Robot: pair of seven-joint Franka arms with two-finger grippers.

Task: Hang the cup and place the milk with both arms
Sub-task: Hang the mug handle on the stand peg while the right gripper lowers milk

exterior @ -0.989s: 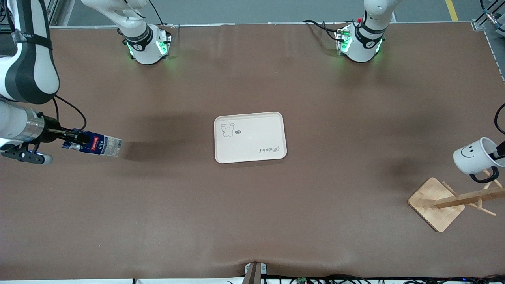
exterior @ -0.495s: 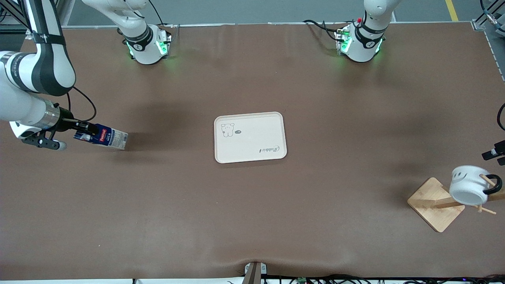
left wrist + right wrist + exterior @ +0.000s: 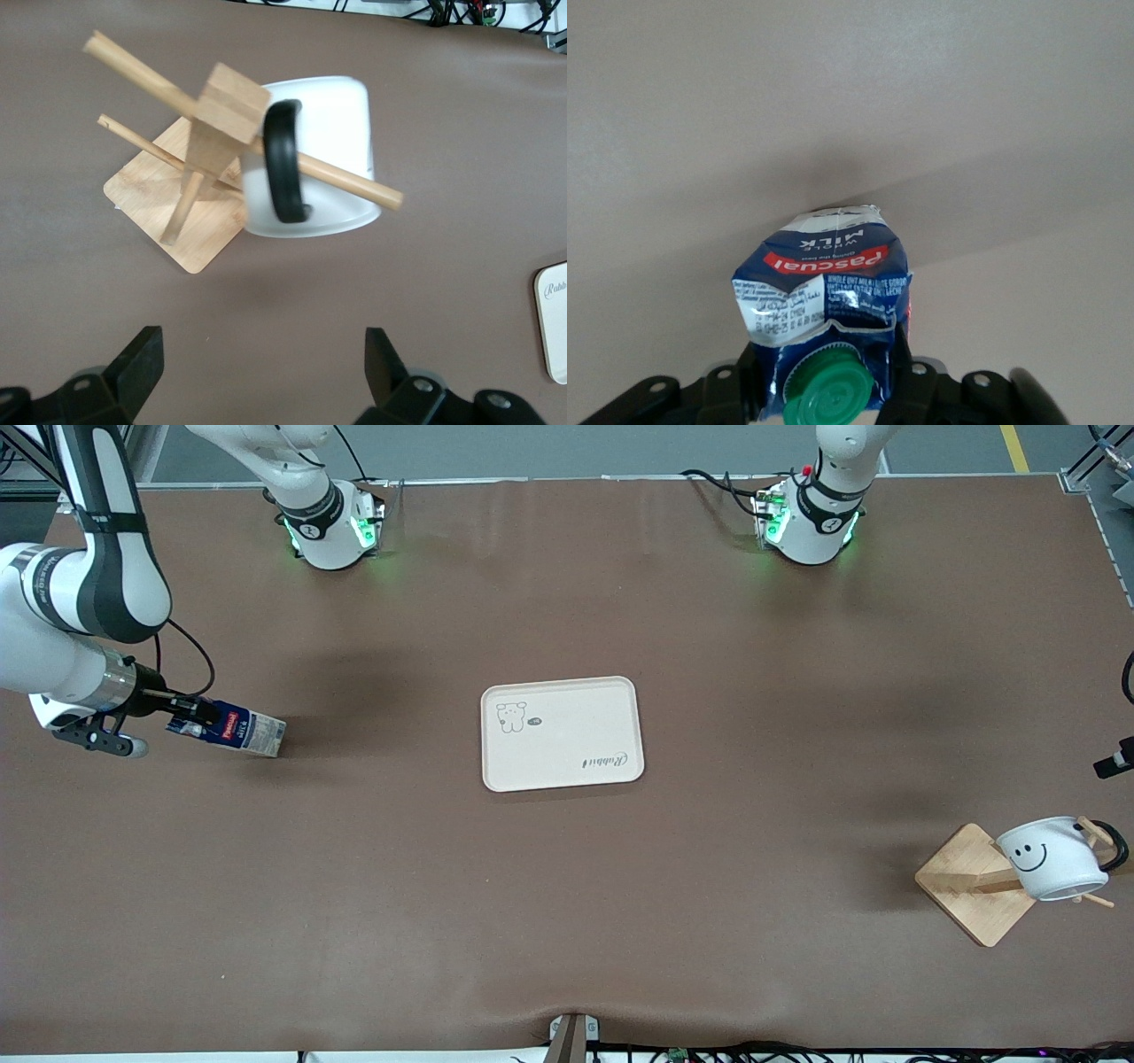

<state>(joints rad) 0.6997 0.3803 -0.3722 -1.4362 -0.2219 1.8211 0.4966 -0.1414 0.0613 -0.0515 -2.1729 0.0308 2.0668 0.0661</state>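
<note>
Partly cut off, left gripper (image 3: 257, 376) gapes near hung cup (image 3: 323, 159).

left pincer (image 3: 257, 372): spread wide, empty | right pincer (image 3: 197, 717): clamped, holding

we see the cup (image 3: 1052, 858), white with a black smiley and black handle, hanging tilted on a wooden peg at the left arm's end. the milk (image 3: 235, 731), blue carton, green cap, red label, is held tilted above the table at the right arm's end.
</note>
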